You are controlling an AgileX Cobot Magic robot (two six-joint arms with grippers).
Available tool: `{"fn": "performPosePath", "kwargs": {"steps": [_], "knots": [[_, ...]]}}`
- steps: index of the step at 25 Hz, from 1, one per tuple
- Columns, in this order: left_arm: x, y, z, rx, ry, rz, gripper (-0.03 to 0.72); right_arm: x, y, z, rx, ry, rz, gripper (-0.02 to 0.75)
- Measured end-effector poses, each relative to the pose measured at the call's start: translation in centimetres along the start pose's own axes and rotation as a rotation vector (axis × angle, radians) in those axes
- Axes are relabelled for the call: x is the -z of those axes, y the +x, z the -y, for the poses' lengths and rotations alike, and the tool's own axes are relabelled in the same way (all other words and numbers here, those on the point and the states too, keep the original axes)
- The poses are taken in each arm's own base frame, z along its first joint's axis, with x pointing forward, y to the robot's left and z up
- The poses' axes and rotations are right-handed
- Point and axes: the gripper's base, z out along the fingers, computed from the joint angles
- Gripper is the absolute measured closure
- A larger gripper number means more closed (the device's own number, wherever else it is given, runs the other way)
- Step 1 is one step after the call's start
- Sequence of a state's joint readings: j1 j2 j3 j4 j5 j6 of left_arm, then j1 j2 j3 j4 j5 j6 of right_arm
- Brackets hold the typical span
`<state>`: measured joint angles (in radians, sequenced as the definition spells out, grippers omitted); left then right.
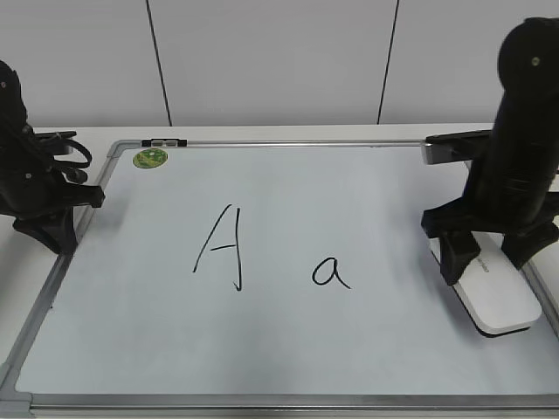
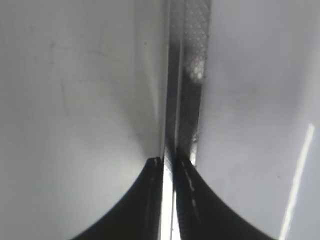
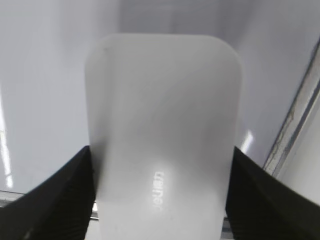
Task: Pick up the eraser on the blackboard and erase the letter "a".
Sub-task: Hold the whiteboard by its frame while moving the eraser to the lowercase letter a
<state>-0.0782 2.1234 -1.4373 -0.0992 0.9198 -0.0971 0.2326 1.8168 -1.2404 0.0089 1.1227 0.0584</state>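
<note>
The white eraser [image 1: 502, 301] lies flat on the right side of the blackboard [image 1: 349, 192], near its right frame. My right gripper [image 1: 491, 266] straddles the eraser's far end, with a finger against each long side. In the right wrist view the eraser [image 3: 160, 100] fills the gap between the fingers of the right gripper [image 3: 161, 200], and its small grey lettering shows. The small black letter "a" [image 1: 331, 272] is left of the eraser, apart from it. My left gripper [image 1: 61, 236] is shut and empty over the board's left frame [image 2: 187, 75].
A taller capital "A" [image 1: 223, 249] is written left of the "a". A round green sticker [image 1: 150, 158] sits at the board's far left corner. The board's right frame [image 3: 300, 120] runs close beside the eraser. A white wall stands behind the table.
</note>
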Motion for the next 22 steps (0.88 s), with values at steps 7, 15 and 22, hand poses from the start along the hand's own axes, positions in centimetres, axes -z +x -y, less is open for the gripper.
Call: {"fn": "performPosePath", "kwargs": {"steps": [7,15,22], "knots": [[0.0,0.0,0.0,0.000,0.000,-0.002,0.631,-0.3,-3.1,-3.6,0.099,0.030,-0.023,0.216],[0.0,0.0,0.0,-0.001,0.000,-0.002,0.631,0.4,-7.3,-6.8,0.153,0.016,0.070,0.216],[0.0,0.0,0.0,-0.001,0.000,-0.002,0.631,-0.4,-8.8,-7.4,0.143,-0.013,0.076,0.216]]}}
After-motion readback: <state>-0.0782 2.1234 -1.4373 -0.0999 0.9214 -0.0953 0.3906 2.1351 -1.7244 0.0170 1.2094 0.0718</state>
